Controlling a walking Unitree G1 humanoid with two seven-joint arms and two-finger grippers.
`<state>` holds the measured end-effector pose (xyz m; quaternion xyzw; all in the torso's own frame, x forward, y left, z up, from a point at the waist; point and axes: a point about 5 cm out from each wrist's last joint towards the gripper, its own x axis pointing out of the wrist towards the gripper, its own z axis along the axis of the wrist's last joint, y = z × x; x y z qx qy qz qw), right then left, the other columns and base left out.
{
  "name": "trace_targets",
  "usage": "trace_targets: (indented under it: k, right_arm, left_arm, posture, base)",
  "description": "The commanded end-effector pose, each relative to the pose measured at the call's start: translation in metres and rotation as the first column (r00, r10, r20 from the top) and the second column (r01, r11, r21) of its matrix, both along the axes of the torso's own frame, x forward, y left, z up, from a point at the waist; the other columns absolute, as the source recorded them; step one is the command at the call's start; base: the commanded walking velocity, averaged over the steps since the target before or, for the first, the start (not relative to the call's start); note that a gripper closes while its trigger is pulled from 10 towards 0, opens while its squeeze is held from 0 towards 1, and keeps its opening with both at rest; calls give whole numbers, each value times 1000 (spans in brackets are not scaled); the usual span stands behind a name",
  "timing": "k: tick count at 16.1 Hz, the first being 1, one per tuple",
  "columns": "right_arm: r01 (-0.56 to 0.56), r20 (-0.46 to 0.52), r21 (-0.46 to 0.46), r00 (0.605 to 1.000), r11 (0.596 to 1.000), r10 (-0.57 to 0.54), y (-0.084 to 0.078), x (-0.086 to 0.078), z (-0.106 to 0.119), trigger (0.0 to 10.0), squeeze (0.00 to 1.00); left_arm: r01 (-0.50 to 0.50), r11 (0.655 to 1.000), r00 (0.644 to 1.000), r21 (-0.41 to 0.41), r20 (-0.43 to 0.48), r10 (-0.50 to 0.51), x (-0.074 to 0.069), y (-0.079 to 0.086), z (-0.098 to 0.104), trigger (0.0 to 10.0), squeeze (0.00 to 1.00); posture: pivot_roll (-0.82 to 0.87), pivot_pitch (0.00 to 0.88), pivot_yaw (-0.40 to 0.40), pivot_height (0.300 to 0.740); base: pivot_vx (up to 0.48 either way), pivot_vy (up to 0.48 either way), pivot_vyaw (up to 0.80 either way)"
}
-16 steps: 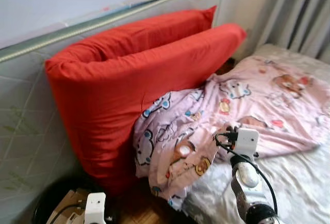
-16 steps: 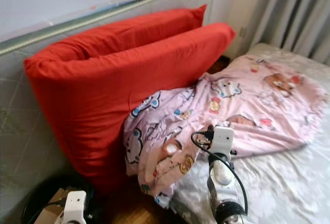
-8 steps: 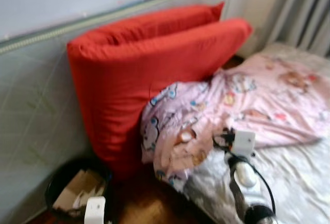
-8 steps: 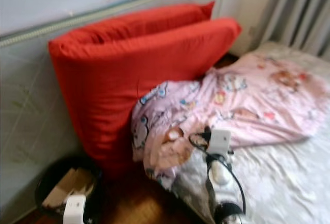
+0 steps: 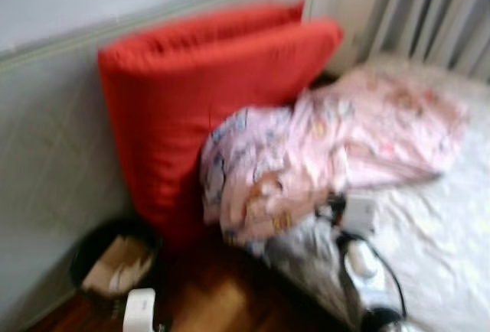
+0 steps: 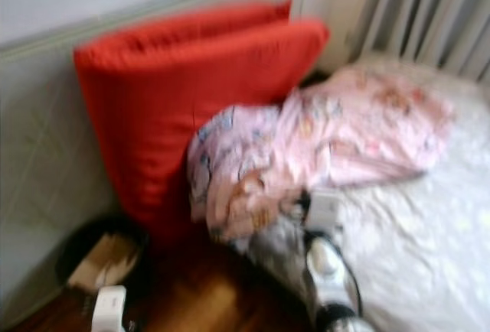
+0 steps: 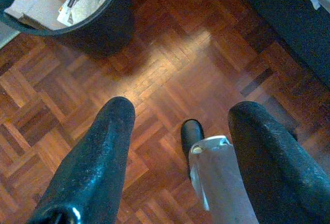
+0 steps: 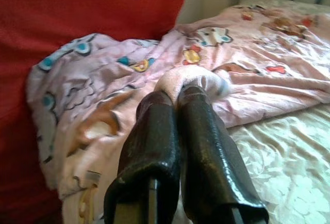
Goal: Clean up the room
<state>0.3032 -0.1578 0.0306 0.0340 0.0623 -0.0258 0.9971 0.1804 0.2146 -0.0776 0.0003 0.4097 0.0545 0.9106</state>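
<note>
A pink cartoon-print blanket (image 5: 344,133) lies rumpled across the bed's white sheet (image 5: 444,225) and hangs over the bed's corner. My right gripper (image 8: 178,97) is shut, with a bunched fold of the blanket (image 8: 193,79) pinched at its fingertips. In the eye views the right arm (image 5: 360,252) reaches up to the blanket's near edge. My left gripper (image 7: 183,109) hangs open over the wooden parquet floor (image 7: 170,64), holding nothing. The eye views are blurred.
A big red folded cushion (image 5: 191,95) leans on a grey mattress (image 5: 53,141) standing against the wall. A black bin (image 7: 98,22) with cardboard and paper stands on the floor below it. Curtains (image 5: 436,18) hang at the back right. My own foot (image 7: 193,136) shows below the left gripper.
The whole picture has shifted and blurred, so the camera has moved; the black bin has come into fuller view. My right gripper stays at the blanket's near edge.
</note>
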Motion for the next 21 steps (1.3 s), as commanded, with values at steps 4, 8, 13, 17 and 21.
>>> trace_targets:
  k: [4,8,13,17,21]
  right_arm:
    - [13,24,-6,1000,1000,-13,-5,3,5,10000,0]
    - [2,63,-19,998,1000,0,-3,4,10,10000,0]
    - [-8,75,-28,997,1000,10,-1,2,10,10000,0]
    - [-20,47,-54,999,998,23,3,1,7,10000,0]
    - [-11,-116,-104,993,994,-1,3,-5,-13,10000,0]
  left_arm:
    - [12,1000,1000,0,-15,-12,-3,-1,-2,10000,0]
    - [17,1000,1000,-1,-18,-17,-3,-2,-2,10000,0]
    - [27,1000,999,8,-24,-27,-3,-3,-2,10000,0]
    - [36,999,999,8,-31,-35,-4,-5,-3,10000,0]
    - [43,999,999,8,-27,-43,-3,-6,-3,10000,0]
  posture:
    - [-68,0,11,740]
    - [-71,0,10,740]
    - [-71,0,8,740]
    - [-71,0,5,740]
    - [-71,0,7,740]
  base:
    - [-304,0,0]
    - [-332,0,0]
    - [-211,0,0]
    - [0,0,0]
    - [0,0,0]
